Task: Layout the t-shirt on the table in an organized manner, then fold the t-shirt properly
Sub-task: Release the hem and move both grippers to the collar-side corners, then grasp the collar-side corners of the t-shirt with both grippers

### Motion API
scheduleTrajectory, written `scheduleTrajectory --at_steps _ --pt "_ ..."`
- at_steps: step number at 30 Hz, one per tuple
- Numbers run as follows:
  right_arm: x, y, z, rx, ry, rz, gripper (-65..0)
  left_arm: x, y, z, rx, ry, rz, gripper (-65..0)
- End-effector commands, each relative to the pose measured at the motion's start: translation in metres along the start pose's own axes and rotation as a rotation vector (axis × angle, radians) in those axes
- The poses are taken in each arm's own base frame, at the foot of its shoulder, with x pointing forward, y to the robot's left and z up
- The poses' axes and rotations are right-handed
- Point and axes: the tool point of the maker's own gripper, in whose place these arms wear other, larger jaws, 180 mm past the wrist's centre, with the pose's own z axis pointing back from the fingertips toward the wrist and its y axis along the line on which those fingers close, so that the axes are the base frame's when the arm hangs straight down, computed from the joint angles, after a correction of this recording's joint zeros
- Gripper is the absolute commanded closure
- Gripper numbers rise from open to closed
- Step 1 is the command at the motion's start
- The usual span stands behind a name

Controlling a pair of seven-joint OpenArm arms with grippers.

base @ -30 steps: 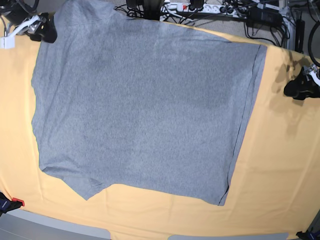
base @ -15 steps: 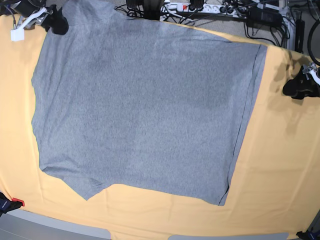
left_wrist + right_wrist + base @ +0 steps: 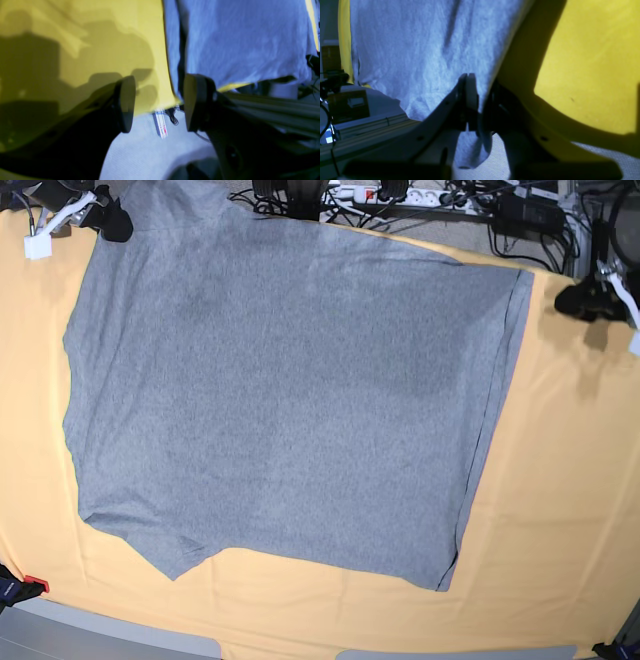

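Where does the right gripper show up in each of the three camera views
Base: right gripper at the top left, at the far corner of the grey t-shirt.
Right wrist: right gripper at bottom centre, jaws pinching the t-shirt edge.
Left wrist: right gripper partly in view at the right edge; also the left gripper, jaws apart.
Shared landmark: the t-shirt on the yellow-orange table, seen in all three.

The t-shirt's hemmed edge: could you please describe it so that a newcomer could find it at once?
Start from the table, covered in pale yellow-orange cloth, and find the grey t-shirt spread flat across it. In the base view, follow the shirt to its right side: the hemmed edge is the long straight border with a dark stitched line, unlike the uneven left side.
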Motion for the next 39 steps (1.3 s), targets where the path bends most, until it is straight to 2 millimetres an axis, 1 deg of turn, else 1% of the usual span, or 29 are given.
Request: scheduleTrajectory --at_steps 1,4,6,10,12,16,19,21,23,27,30,33,35,39 --pt "0.007 0.002 0.005 0.008 -0.018 0.016 -8.3 0.007 -0.002 0.007 0.001 -0.007 -0.026 -32.7" --pt "0.009 0.004 0.005 0.023 -0.031 0.014 -8.9 -0.003 -0.002 0.008 0.002 0.016 -0.011 -32.8" --pt "0.01 0.006 0.005 0.03 -0.038 0.013 -10.2 -0.003 -0.002 0.008 0.001 0.015 -0.011 -33.5" --pt "0.01 0.006 0.005 0.03 -0.038 0.013 -14.4 -0.002 -0.002 0.008 0.001 0.015 -0.011 -42.5" --pt "0.01 0.006 0.005 0.03 -0.038 0.013 -15.3 -0.002 -0.002 0.008 0.001 0.015 -0.011 -44.7" --pt "0.011 0.006 0.005 0.032 -0.04 0.013 -15.3 -0.004 -0.002 0.006 -0.002 0.013 -0.007 -45.0" --pt "0.014 0.011 0.006 0.057 -0.062 0.009 -15.3 -0.003 -0.003 0.006 -0.003 0.014 -0.009 -45.0" --pt "0.015 0.011 0.006 0.057 -0.062 0.01 -15.3 0.001 -0.004 0.007 -0.003 0.011 -0.024 -44.9" --pt "0.014 0.01 0.006 0.057 -0.062 0.009 -15.3 0.01 -0.007 0.006 -0.006 -0.007 -0.051 -44.9" --pt "0.015 0.011 0.006 0.057 -0.062 0.01 -15.3 0.038 -0.013 0.006 -0.009 -0.063 -0.117 -44.9" --pt "0.014 0.01 0.006 0.057 -0.062 0.009 -15.3 0.045 -0.014 0.006 -0.009 -0.081 -0.128 -44.9" --pt "0.015 0.011 0.006 0.057 -0.062 0.01 -15.3 0.043 -0.014 0.004 -0.014 -0.084 -0.12 -44.9" --pt "0.015 0.011 0.006 0.057 -0.062 0.01 -15.3 0.038 -0.016 0.0 -0.025 -0.089 -0.103 -44.9" --pt "0.014 0.01 0.006 0.057 -0.062 0.009 -15.3 0.016 -0.019 -0.011 -0.044 -0.062 -0.055 -44.9"
